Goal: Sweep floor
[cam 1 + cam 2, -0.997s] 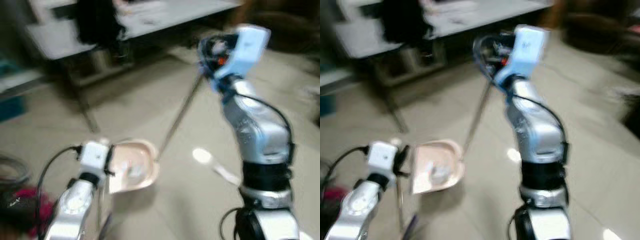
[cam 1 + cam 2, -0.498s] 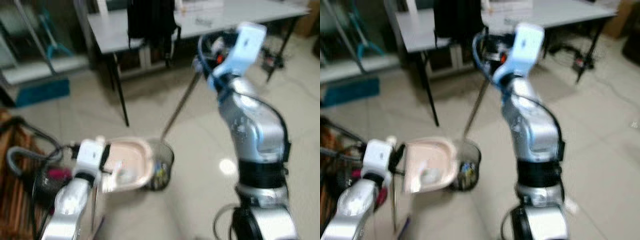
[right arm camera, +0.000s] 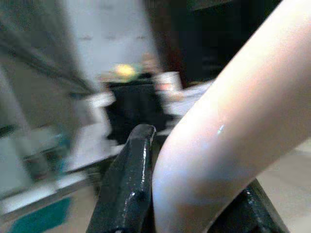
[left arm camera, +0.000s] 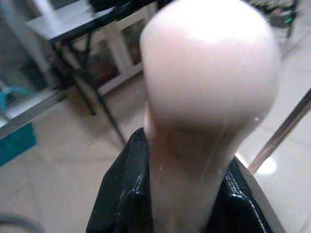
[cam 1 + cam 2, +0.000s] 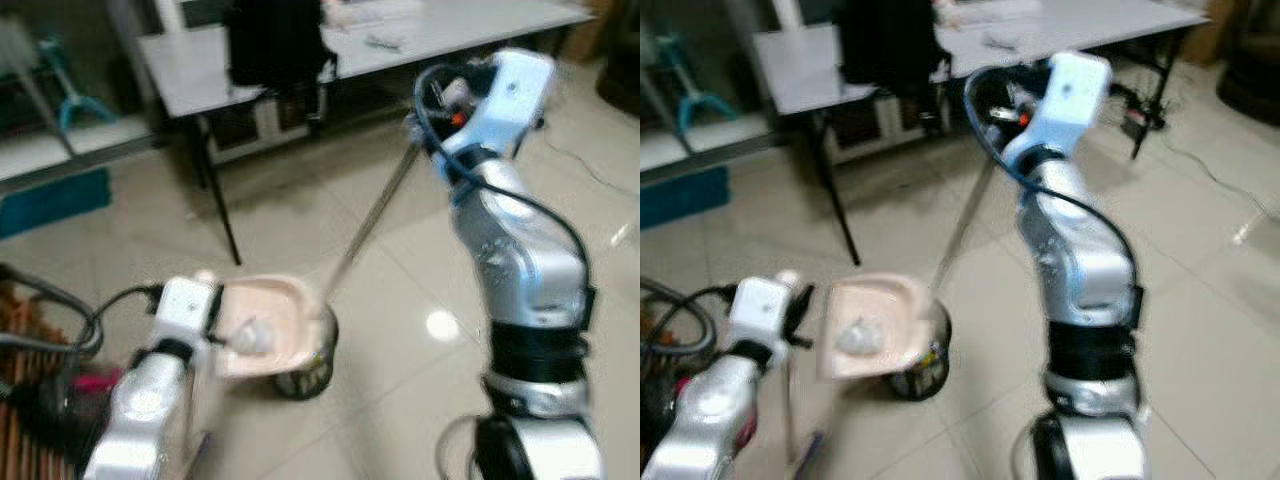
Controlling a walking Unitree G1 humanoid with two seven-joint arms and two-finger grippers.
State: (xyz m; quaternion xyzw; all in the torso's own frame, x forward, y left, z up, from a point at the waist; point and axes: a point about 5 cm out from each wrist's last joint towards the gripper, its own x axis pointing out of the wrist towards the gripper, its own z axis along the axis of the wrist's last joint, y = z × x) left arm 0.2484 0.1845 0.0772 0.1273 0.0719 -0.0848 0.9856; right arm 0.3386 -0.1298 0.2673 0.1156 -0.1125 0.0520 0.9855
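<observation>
No writing, label, brand or number can be read anywhere. The papers lying on the grey table are too blurred to make out any print. The robot's arms carry no legible marking.

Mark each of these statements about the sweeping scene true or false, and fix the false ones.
1. The left claw grips the pink plastic dustpan's handle. True.
2. The dustpan holds nothing. False: a pale crumpled wad lies in it.
3. A small dark wire bin stands under the dustpan's front edge. True.
4. The grey table behind is bare. False: a black bag sits on it.
</observation>
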